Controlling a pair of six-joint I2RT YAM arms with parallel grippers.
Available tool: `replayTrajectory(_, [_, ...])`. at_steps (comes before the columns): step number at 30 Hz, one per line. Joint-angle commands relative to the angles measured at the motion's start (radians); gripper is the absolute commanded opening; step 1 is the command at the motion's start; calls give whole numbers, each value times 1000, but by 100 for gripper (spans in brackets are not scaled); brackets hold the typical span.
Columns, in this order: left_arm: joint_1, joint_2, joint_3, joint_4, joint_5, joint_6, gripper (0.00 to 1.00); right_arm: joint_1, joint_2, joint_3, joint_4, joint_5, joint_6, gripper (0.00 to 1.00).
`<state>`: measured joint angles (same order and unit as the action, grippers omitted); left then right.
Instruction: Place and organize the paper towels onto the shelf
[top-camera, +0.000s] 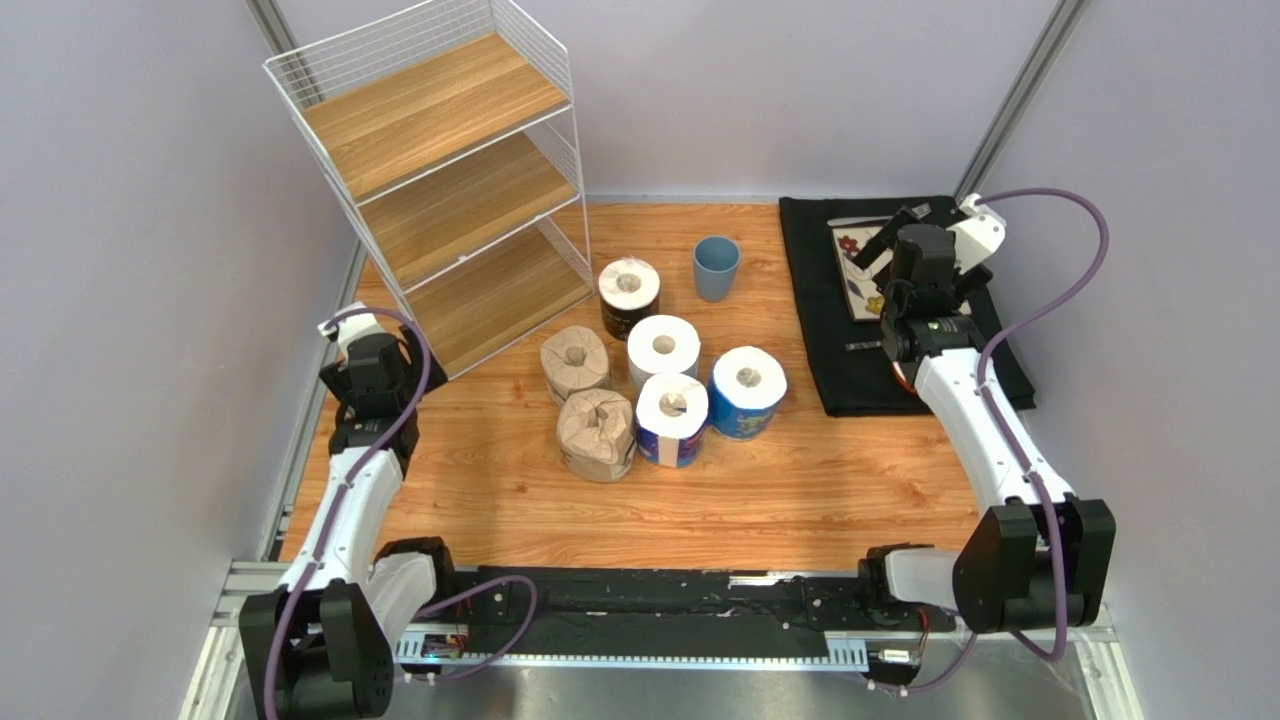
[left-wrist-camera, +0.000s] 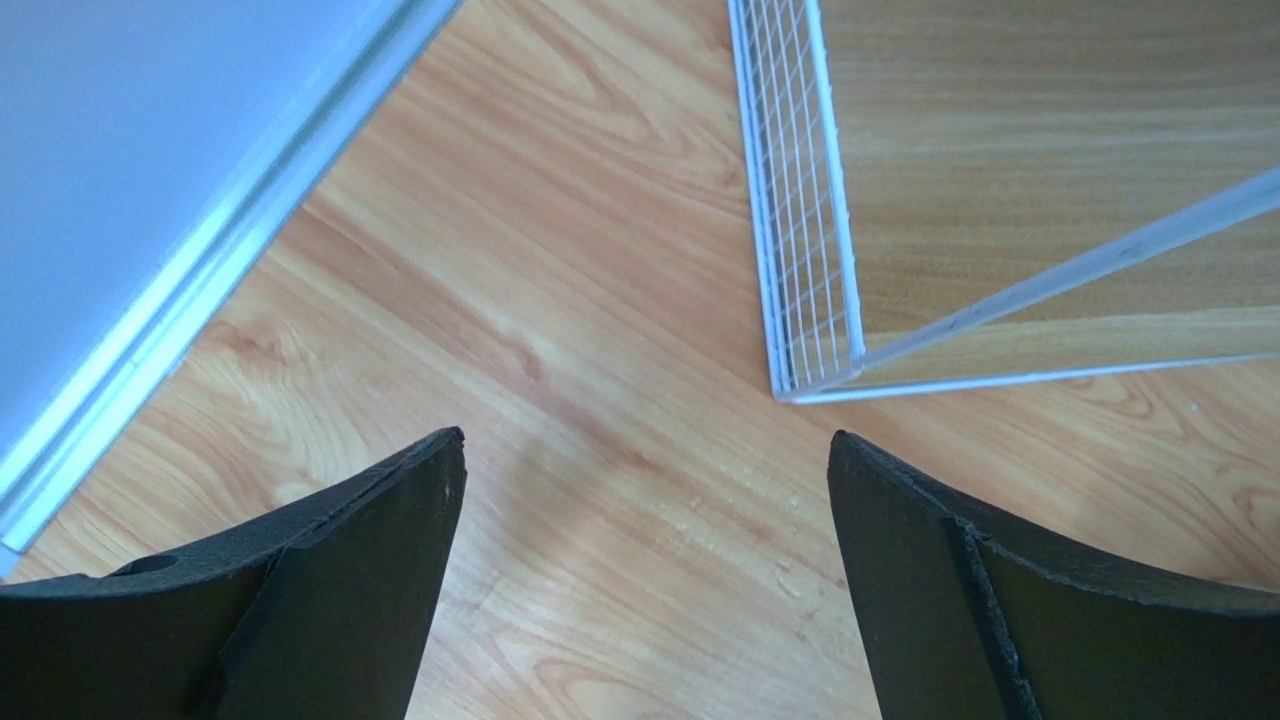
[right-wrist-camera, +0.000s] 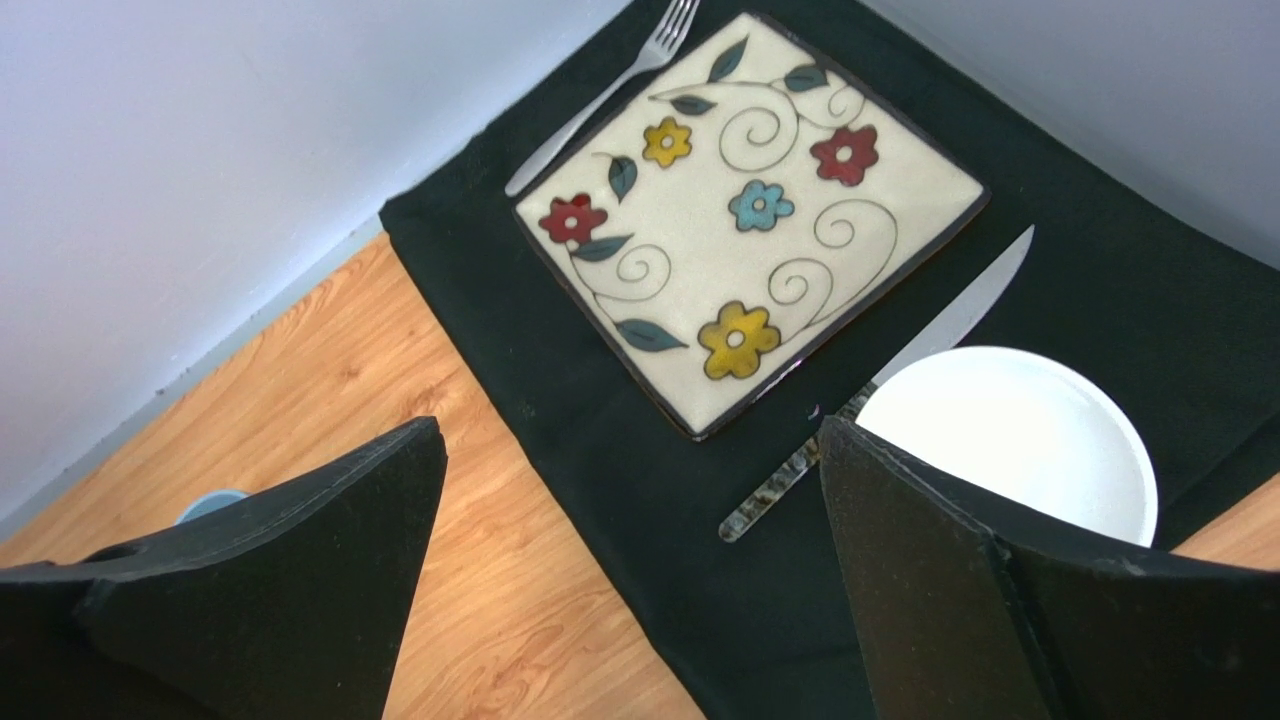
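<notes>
Progress: not begun, by my reading. All three wooden boards of the shelf (top-camera: 436, 113) look bare from above, and neither arm carries a roll.
Paper towels: six rolls stand on end in a tight cluster on the surface (top-camera: 842, 480), near the shelf's lowest tier but not on it.
Roll by roll: dark-wrapped roll (top-camera: 630, 296) farthest back, then white roll (top-camera: 663, 348), right blue roll (top-camera: 748, 390), near blue roll (top-camera: 672, 417), far brown roll (top-camera: 576, 362) and near brown roll (top-camera: 597, 434).
Left to do: every roll has to be lifted onto a board and then arranged.
Left gripper (left-wrist-camera: 646, 443): jaws wide with nothing between them, over bare wood just beside the shelf's near corner and well apart from the rolls.
Right gripper (right-wrist-camera: 631, 435): jaws wide and empty, above the black mat (top-camera: 819, 315) at the far right, well apart from the rolls.
Top view alone: the cluster, the whole shelf, both arms and the blue cup (top-camera: 717, 267).
Left wrist view alone: the shelf's wire side close up; no rolls appear.
Right wrist view alone: the setting on the mat, with flowered plate (right-wrist-camera: 747, 210), fork (right-wrist-camera: 609, 90), knife (right-wrist-camera: 887, 375) and white dish (right-wrist-camera: 1022, 435).
</notes>
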<state>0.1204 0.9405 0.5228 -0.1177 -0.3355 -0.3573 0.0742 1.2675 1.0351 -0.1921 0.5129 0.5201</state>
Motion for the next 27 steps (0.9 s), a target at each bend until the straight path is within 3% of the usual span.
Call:
replayTrajectory(1, [31,-19,23,-51,90,-58,99,-24,23,86,-145,-74,15,100])
replayTrajectory(7, [33,-31,14,-80,184,-28,98,-28,29,115,-142,-217,3,99])
replayTrajectory(15, [32,-133,-10,-114,184,12,97,21,95,213,-194,-341,-38,98])
replayTrajectory(21, [32,-235,-76,-108,184,11,97,260,170,348,-270,-168,-181,97])
replayTrajectory(27, [32,-258,-104,-131,205,11,96,427,260,396,-248,-260,-157,96])
